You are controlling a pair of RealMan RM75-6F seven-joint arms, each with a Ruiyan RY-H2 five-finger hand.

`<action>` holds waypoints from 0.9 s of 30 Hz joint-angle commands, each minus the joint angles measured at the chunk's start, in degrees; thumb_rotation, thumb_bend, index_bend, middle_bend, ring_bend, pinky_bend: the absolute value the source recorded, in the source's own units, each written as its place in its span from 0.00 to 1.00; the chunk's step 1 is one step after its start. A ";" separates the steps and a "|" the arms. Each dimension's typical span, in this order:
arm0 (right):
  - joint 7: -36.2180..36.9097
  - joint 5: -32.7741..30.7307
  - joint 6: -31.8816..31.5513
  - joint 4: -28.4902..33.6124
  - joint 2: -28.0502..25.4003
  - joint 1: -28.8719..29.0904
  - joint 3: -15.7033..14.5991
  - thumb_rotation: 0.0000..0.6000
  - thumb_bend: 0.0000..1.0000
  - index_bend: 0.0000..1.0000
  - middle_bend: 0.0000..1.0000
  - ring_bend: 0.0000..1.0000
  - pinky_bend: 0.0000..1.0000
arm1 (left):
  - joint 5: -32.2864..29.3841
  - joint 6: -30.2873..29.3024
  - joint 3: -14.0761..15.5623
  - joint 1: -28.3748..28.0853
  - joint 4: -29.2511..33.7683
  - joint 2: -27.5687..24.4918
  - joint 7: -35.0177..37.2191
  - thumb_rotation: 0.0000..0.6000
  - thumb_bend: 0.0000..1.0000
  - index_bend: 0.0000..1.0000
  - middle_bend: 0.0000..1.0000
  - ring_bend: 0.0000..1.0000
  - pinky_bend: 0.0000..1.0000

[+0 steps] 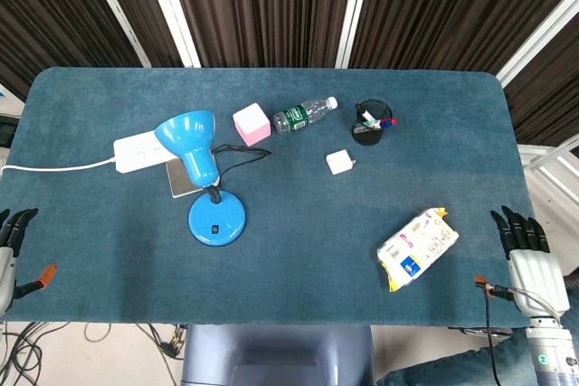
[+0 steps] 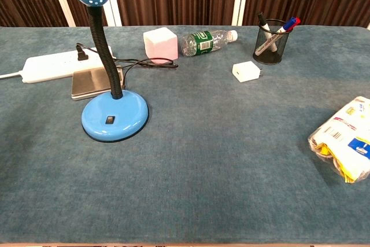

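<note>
My right hand (image 1: pixel 525 246) rests empty, fingers straight and slightly apart; the snack packet (image 1: pixel 416 247) lies near its left. My left hand (image 1: pixel 13 246) is likewise loose, the blue lamp (image 1: pixel 204 183) well off to its right.

1. Packet (image 1: pixel 417 247): clear plastic snack bag printed white, yellow and blue; lies flat and slanted near the table's front right edge, nearest the right hand.
2. Lamp (image 1: pixel 204 178): blue desk lamp, round base, black gooseneck, shade tilted; stands upright, left of centre, nearest the left hand.
</note>
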State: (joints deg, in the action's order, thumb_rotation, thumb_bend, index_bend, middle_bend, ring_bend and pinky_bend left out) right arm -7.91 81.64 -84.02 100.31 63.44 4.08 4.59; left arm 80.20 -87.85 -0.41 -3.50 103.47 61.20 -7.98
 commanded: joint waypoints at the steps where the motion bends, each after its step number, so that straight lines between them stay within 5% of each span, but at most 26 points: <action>1: 0.05 -0.22 -0.11 0.10 -0.14 -0.11 0.12 1.00 0.11 0.01 0.02 0.04 0.00 | -0.20 0.30 -0.15 -0.03 -0.13 0.01 -0.11 1.00 0.22 0.10 0.11 0.00 0.05; 27: 0.06 0.56 -0.06 0.39 0.04 -0.03 -0.16 1.00 0.11 0.01 0.02 0.04 0.00 | 0.98 0.54 -0.63 0.53 -0.54 -0.30 0.70 1.00 0.24 0.10 0.10 0.04 0.10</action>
State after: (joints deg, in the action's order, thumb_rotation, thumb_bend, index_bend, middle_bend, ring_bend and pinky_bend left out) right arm -7.85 82.19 -84.06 100.68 63.47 4.06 4.43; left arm 81.09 -87.35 -1.07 -2.95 102.97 60.94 -7.23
